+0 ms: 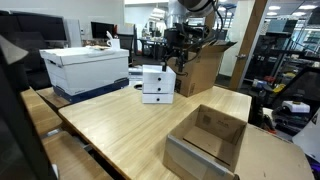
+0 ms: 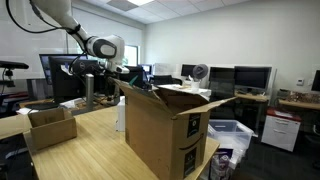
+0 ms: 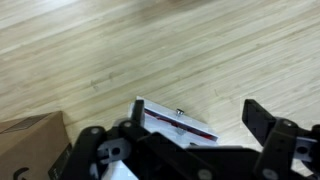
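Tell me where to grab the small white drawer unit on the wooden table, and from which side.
Probably grip the small white drawer unit across its flat side walls near the top, coming straight down. It stands upright on the light wooden table with its top free, and the open gripper hangs above it. Its knobs look tiny.

Room: you have an open office-lab | Walls: white wall [image 2: 170, 40], plain | Light: ceiling panel [image 2: 125, 5] lit overhead | Furniture: pale wooden table [image 1: 110, 125] in your foreground, monitors [image 2: 250, 77] in a row at the wall, dark shelving [image 1: 275, 55] at the side
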`<act>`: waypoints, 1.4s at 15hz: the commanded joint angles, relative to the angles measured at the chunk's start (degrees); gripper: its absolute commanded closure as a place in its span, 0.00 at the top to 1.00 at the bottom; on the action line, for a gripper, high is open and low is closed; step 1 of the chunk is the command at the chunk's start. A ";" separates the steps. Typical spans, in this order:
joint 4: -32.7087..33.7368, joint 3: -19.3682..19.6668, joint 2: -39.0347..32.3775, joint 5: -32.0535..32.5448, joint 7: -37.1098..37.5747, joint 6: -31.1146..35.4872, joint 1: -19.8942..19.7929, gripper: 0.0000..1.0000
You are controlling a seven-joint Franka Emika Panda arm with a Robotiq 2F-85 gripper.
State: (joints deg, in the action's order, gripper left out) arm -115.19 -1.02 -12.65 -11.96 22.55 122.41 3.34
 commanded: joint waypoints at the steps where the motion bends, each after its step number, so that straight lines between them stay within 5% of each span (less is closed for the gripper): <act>1: 0.08 0.05 0.00 0.00 -0.01 -0.10 0.04 1.00; 5: 0.09 0.06 0.00 0.00 -0.01 -0.10 0.04 1.00; 15: -8.81 0.33 3.57 4.07 3.53 12.41 1.96 1.00; 16: -8.90 0.46 3.46 4.38 3.36 13.11 1.83 0.98; 17: -9.16 0.62 3.47 4.82 3.60 13.83 1.83 0.74; 19: -7.43 2.27 1.65 7.36 4.63 14.46 1.12 0.72; 21: -7.24 3.06 1.46 8.65 6.10 14.33 1.16 0.60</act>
State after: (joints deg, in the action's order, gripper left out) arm -121.76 1.07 -11.59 -5.69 26.21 135.44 4.96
